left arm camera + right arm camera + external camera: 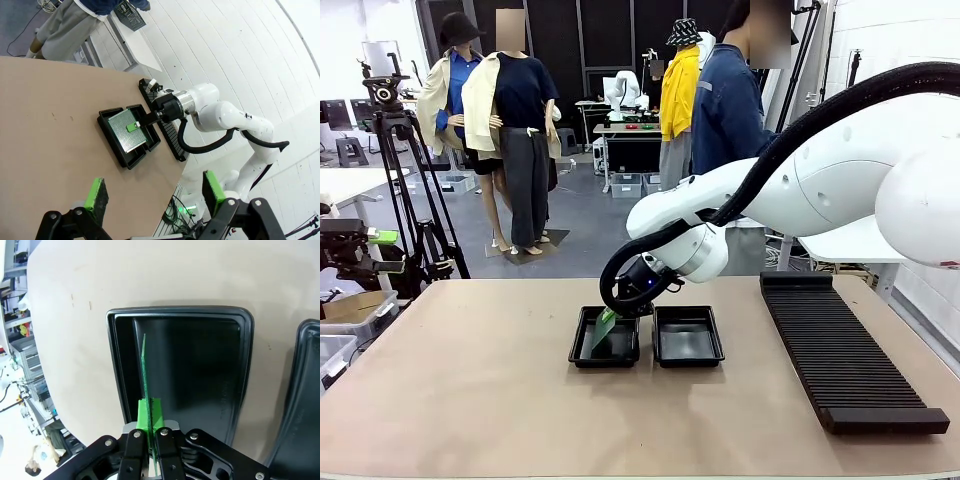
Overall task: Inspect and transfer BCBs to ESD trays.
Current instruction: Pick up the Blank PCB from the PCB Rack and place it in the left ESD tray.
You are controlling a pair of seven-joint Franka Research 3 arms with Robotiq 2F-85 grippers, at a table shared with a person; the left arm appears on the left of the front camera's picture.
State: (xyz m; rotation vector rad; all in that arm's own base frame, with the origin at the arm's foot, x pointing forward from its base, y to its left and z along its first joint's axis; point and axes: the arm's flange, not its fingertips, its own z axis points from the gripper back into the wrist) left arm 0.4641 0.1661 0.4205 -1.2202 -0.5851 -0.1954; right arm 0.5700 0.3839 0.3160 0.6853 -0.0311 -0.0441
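The right gripper [149, 412] is clenched on a BCB [144, 367]. In the right wrist view its green pads rise from the bottom middle of the frame and pinch the near edge of the board, which is seen edge-on as a thin green line. The board runs upward over the left part of an ESD tray [200, 365], close to that tray's left wall. Whether its far edge touches the tray floor cannot be told. A second ESD tray [300, 390] lies just beside the first at the right edge of the frame. In the front view the right gripper [616, 316] sits in the middle of the frame, at the end of the white arm that reaches in from the right. The BCB [605, 328] slants down from it into the left tray [578, 345], and the right tray [688, 340] sits bare next to it. A long black ribbed rack [840, 350] lies on the table [470, 380] to the right, well apart from the trays. A person [725, 110] stands at the far side, upper middle of the frame. In the left wrist view the left gripper [155, 192] is released at the bottom of the frame, with its green-padded fingers [95, 196] spread wide and nothing between them. Farther up that frame the BCB [121, 125] shows as a dotted green face over the tray [112, 145].
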